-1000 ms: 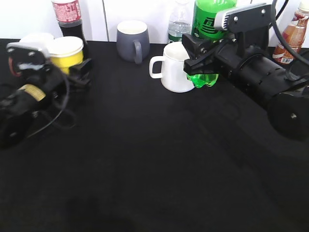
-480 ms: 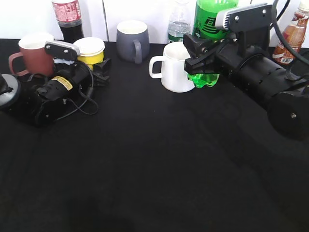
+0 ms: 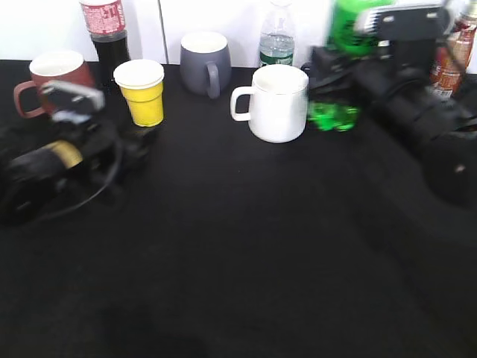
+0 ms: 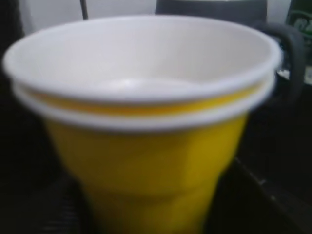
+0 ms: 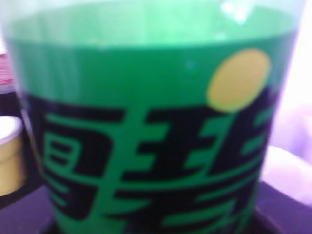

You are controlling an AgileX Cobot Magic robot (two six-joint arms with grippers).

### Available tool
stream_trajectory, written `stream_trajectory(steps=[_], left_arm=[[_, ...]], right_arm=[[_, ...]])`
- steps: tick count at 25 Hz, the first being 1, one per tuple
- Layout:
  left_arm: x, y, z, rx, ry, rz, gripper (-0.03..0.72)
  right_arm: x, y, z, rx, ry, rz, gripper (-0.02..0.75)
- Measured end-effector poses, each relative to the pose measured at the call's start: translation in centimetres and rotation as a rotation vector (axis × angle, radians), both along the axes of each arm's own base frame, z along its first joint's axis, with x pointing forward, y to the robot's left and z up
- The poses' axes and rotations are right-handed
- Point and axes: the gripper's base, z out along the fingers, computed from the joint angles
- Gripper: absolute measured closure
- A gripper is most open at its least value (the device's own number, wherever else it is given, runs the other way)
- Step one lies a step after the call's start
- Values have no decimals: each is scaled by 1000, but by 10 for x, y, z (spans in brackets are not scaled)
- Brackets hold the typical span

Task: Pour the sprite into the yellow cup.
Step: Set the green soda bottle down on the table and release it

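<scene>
Black bench [image 3: 246,246] was crowded; my right gripper [image 3: 328,89] clasped the sprite [image 3: 350,22]; left gripper [image 3: 138,138] unclear, so I should carry it upright away from the yellow cup [image 3: 141,93].

Bright, even light; both arms motion-blurred; wrist close-ups soft; white backdrop overexposed.

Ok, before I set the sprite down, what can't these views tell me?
- Right gripper: exterior view is motion-blurred, wrist view filled by the sprite bottle; grip unclear.
- Bottle cap: cut off by the top edge in the exterior view.
- Left gripper: blurred in the exterior view; the yellow cup fills its wrist view, so jaws and contact unclear.
- Cup bottom: blurred in the left wrist view.
</scene>
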Motion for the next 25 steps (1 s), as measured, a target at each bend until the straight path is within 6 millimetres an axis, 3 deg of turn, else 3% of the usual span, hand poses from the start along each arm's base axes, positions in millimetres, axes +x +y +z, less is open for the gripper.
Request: stream_trajectory(steps=[3,5,7,12,16,20,23,25], left_arm=[[-41,14,23,12,43,31,99],[-56,19,45,34,58,40,102],[-64,23,66,63,79,53,103],[-78,29,91,107,122,73,104],[-81,22,93,109,120,49,106],[-81,23,92,112,124,49,109],[-81,23,92,112,124,49,109],[-81,23,92,112,124,49,109]], right_arm=[[14,-37,-2,-3,25,-117,290],[21,-66,-3,-5,38,-203,290],[25,-88,-5,-19,38,-252,290],[56,-116,-46,-43,76,-331,290],[93,-119,-69,-46,49,-340,290],[108,-118,-73,-40,11,-341,281],[108,-118,-72,-58,5,-341,132],[108,-118,-62,-58,-4,-339,117]])
